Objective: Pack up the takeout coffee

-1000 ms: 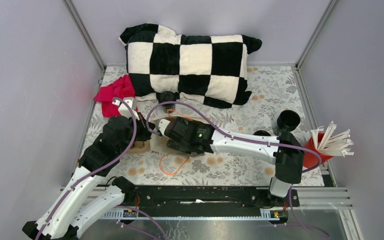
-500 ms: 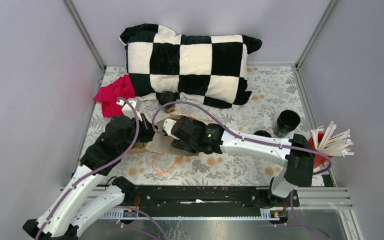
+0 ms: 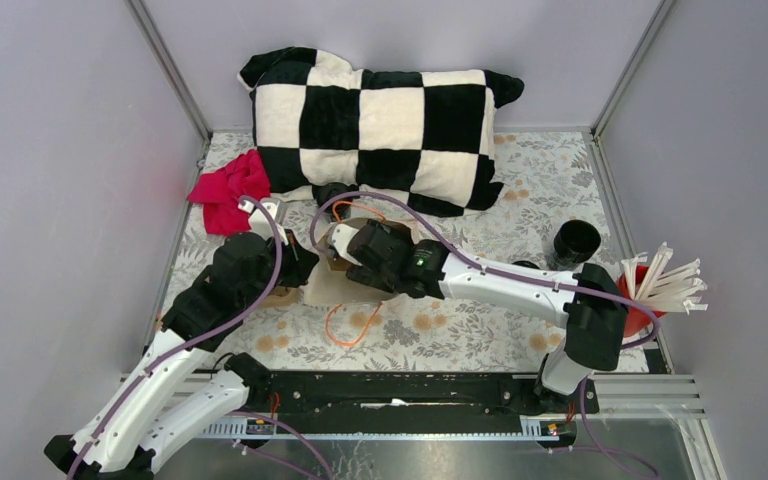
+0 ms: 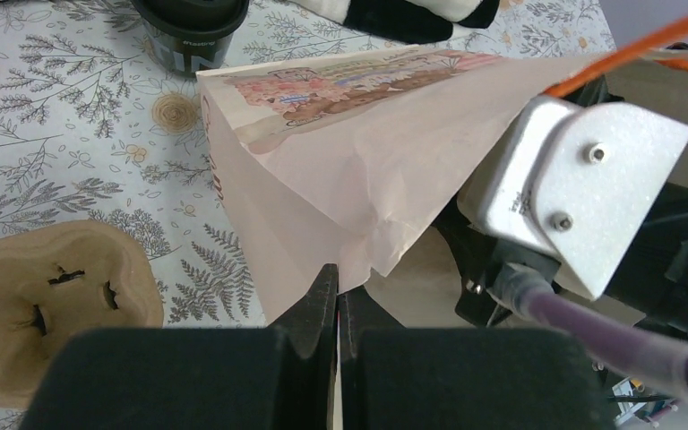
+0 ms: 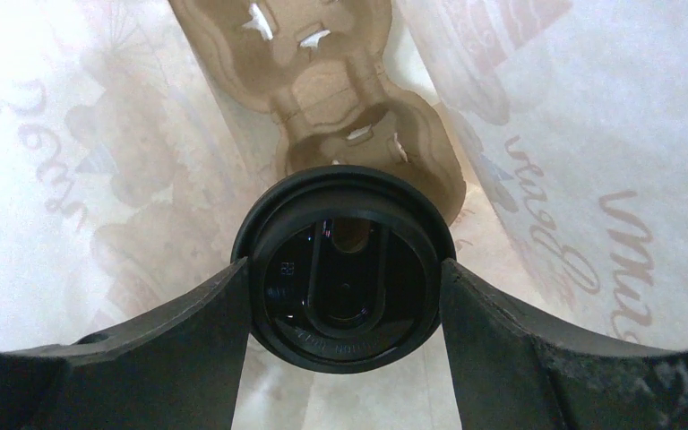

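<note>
1. Right gripper [image 5: 345, 278]: jaws spread wide and clamped on a black lidded cup [image 5: 343, 309], one finger on each side of the lid rim.
2. The cup sits squarely between the fingers, lid facing the wrist camera, inside the mouth of the paper bag [image 4: 349, 152].
3. Beyond the cup, between the bag's walls, lies a brown pulp carrier [image 5: 340, 98] (whether it is touching the cup cannot be told).
4. Left gripper [image 4: 336, 287]: jaws fully closed, pinching the bag's near edge.
5. A second black cup [image 4: 188, 31] stands on the floral cloth [image 4: 72, 134] beyond the bag, clear of both grippers.
6. A third black cup [image 3: 576, 242] stands well to the right.
</note>
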### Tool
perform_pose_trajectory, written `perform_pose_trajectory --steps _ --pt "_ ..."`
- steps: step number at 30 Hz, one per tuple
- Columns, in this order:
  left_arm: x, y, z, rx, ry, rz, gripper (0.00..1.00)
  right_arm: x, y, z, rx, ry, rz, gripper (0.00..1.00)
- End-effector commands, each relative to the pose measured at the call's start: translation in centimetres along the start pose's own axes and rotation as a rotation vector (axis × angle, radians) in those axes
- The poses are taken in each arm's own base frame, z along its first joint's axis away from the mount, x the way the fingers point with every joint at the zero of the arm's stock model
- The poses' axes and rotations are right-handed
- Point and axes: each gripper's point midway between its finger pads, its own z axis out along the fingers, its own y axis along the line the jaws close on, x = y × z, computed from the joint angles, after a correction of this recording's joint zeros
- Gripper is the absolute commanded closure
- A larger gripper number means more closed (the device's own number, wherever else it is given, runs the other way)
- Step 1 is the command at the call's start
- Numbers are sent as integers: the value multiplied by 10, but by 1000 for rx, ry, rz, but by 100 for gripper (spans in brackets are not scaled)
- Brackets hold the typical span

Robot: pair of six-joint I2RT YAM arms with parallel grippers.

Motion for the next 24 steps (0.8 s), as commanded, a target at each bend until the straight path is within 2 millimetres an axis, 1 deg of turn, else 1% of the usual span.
perform_pose_trajectory --steps 1,5,8,14,17,21,24 --pt "9 2 2 -2 29 18 100 -16 -18 8 15 -87 68 52" --pt "8 1 2 3 28 25 100 -9 -27 20 31 -95 98 53" --pt "6 -1 1 8 27 32 100 -9 -31 28 35 -106 103 53" --pt "3 -3 2 3 40 37 100 -2 -40 39 26 -128 136 53" --pt "4 -4 4 4 55 41 100 -9 -43 38 19 -146 140 53" --pt "2 -8 4 10 88 55 100 -21 -46 29 -4 -168 153 52" --pt "1 -10 1 12 107 66 100 -19 -46 21 -15 -173 165 52"
